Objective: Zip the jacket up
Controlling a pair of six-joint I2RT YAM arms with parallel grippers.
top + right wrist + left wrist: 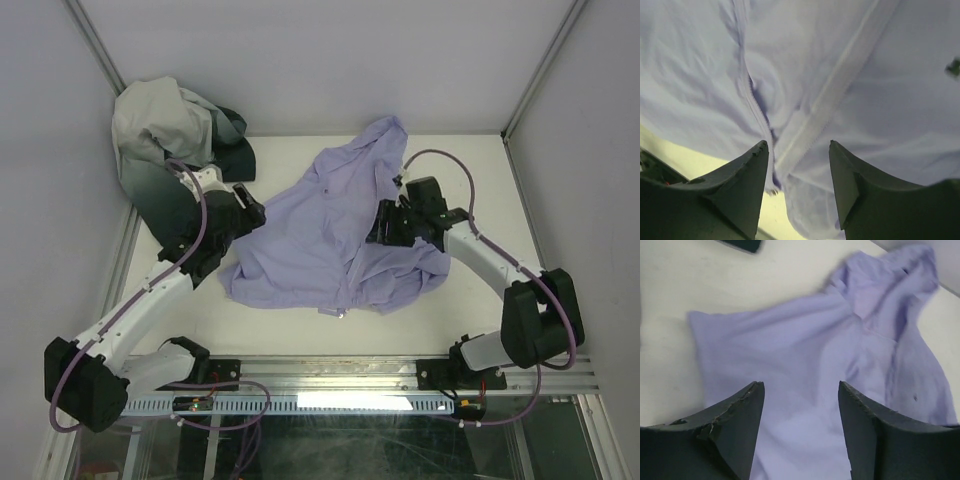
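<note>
Evidently soft and floppy, the jacket (340, 235) should bunch easily. Left claw (800, 405) and right claw (797, 165) both gape, empty. Best to pinch the zipper (840, 75) just beneath the right claw.

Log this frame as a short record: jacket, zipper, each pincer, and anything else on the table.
jacket: lavender, lying wrinkled on the table
zipper: its two edges lie apart under the right pincer, so it is not zipped there
left pincer: open, empty, above the jacket's left part
right pincer: open, empty, above the zipper
other item: white-and-dark-green garment bunched in the far left corner
task status: zipping not done
</note>
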